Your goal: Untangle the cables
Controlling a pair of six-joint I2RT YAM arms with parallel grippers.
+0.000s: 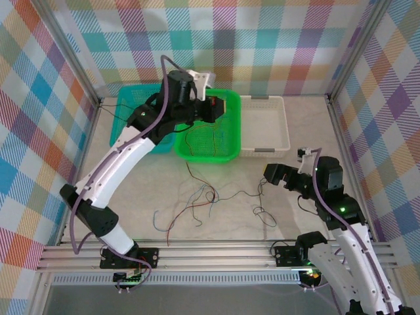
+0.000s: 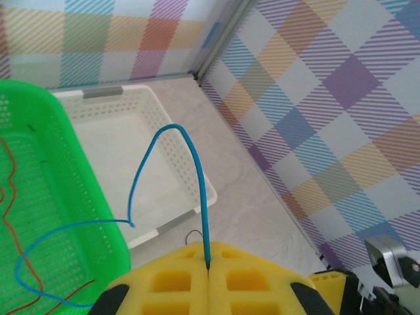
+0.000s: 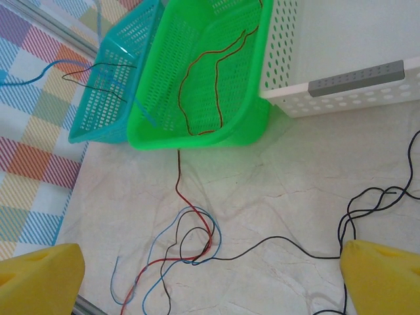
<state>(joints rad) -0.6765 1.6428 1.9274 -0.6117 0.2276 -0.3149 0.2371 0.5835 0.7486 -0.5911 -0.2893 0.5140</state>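
I see left gripper [image 2: 209, 261] clamped on blue wire [image 2: 202, 197], up over green basket [image 1: 207, 157]. Right gripper [image 3: 211, 269] spread wide, high over table [image 1: 289, 216], holding nothing. Cables [image 3: 187, 239] tangled on table before basket. Brown wire [image 3: 184, 98] in basket, trailing over rim. Black wire [image 3: 275, 238] reaches right finger.

Left arm reaching far forward, left pincer [image 2: 209, 257] pressed tight. Right arm folded near, right pincer [image 3: 211, 275] spread wide.
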